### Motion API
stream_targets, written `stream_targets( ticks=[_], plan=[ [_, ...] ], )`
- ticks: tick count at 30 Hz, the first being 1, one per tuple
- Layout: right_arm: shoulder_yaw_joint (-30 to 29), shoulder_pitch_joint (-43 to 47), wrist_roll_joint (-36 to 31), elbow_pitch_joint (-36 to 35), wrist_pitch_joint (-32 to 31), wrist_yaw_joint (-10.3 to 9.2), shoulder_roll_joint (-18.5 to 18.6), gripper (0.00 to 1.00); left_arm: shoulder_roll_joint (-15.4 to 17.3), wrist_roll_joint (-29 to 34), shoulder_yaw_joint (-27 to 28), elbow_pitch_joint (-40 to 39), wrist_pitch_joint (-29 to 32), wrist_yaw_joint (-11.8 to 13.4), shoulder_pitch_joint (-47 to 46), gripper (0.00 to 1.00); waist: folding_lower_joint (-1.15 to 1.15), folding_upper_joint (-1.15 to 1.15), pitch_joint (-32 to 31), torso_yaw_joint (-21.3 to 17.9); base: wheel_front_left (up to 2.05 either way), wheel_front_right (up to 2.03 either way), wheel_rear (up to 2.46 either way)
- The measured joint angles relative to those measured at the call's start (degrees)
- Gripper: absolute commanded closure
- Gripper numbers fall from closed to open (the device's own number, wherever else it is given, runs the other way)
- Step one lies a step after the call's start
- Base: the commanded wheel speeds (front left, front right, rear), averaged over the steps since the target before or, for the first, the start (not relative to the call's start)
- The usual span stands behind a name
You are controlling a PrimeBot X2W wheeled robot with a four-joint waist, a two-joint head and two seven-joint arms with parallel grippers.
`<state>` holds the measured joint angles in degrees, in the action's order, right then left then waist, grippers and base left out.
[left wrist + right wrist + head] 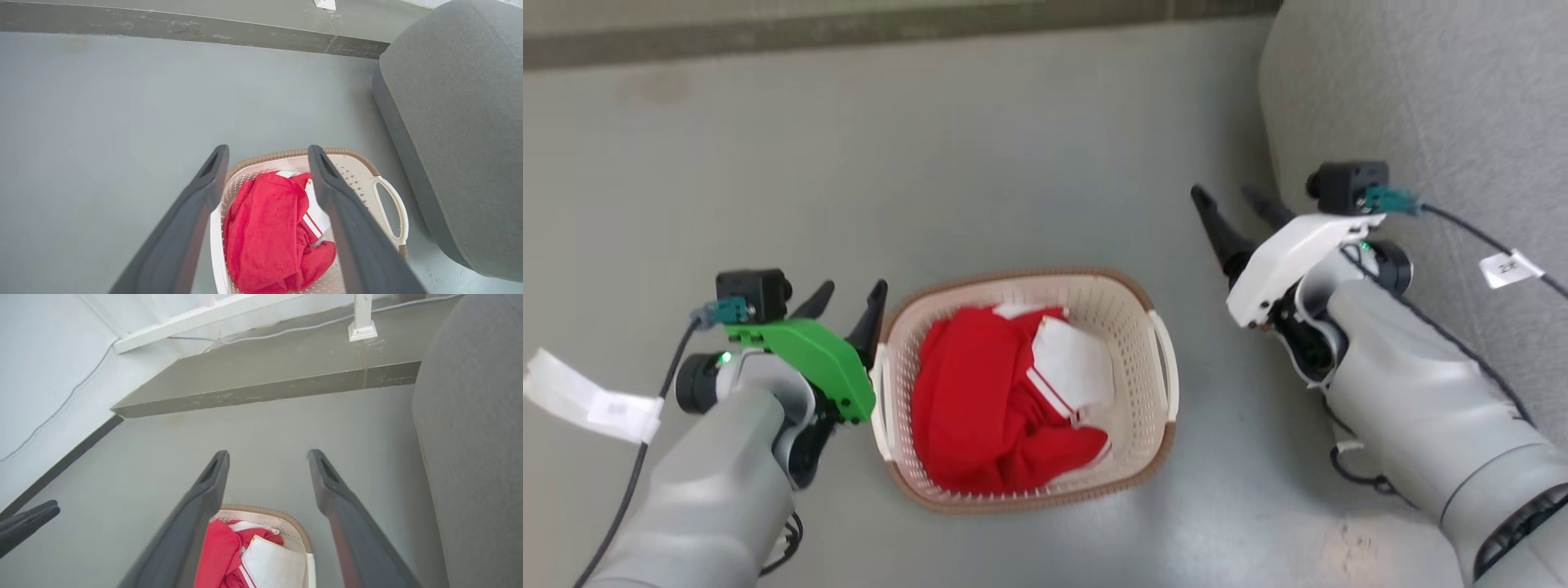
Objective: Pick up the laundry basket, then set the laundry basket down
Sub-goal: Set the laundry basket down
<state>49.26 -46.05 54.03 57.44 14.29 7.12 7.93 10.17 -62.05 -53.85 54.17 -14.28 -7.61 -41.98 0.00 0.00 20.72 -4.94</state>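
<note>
The laundry basket [1139, 327] stands on the grey floor between my arms, cream-white and perforated, with a brown rim and white side handles. Red and white clothing [1005, 400] fills it. My left gripper [849, 296] hangs open just beside the basket's left handle, its fingers not touching it. In the left wrist view the open left gripper [267, 152] frames the laundry basket [355, 167] from above. My right gripper [1232, 198] is open and held well off to the basket's right and farther back. The right wrist view has only part of the laundry basket [292, 526], at its bottom edge.
A grey upholstered seat [1421, 98] stands close on the right, behind my right arm. A raised grey step [261, 371] runs along the far side of the floor, with a white post [361, 318] on it. A white wall [45, 367] lies to the left.
</note>
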Motion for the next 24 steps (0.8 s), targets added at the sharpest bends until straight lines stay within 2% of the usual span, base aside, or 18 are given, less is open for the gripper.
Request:
stream_targets(
  ticks=[5, 12, 17, 20, 24],
  plan=[
    [-4.3, 1.3, -2.3, -4.4, 0.1, -0.1, 1.4, 0.0, 0.7, 1.1, 0.8, -2.2, -0.1, 0.0, 2.3, 0.0, 0.0, 0.0, -4.1, 0.2, 0.0, 0.0, 0.0],
    [-7.3, 7.4, -6.9, -9.9, 0.1, -1.32, 2.2, 0.0, 3.0, 4.4, 7.9, -8.0, -0.1, 0.0, 3.5, 0.0, 0.0, 0.0, -9.8, 0.8, 0.0, 0.0, 0.0],
    [-10.2, 10.2, -10.4, -15.0, 0.1, -3.72, 3.2, 0.0, 4.1, 7.6, 11.9, -12.5, -0.1, 1.4, 7.0, 0.0, 0.0, 0.0, -13.8, 1.2, 0.0, 0.0, 0.0],
    [-11.8, 11.8, -12.6, -18.2, 0.1, -4.47, 3.5, 0.0, 4.8, 10.5, 14.4, -15.8, -0.1, 3.0, 8.4, 0.0, 0.0, 0.0, -15.8, 1.3, 0.0, 0.0, 0.0],
    [-15.4, 14.2, -15.3, -22.9, 0.1, -6.8, 4.9, 0.0, 5.6, 13.6, 17.9, -20.7, -0.1, 4.5, 10.7, 0.0, 0.0, 0.0, -17.9, 1.4, 0.0, 0.0, 0.0]
  ],
)
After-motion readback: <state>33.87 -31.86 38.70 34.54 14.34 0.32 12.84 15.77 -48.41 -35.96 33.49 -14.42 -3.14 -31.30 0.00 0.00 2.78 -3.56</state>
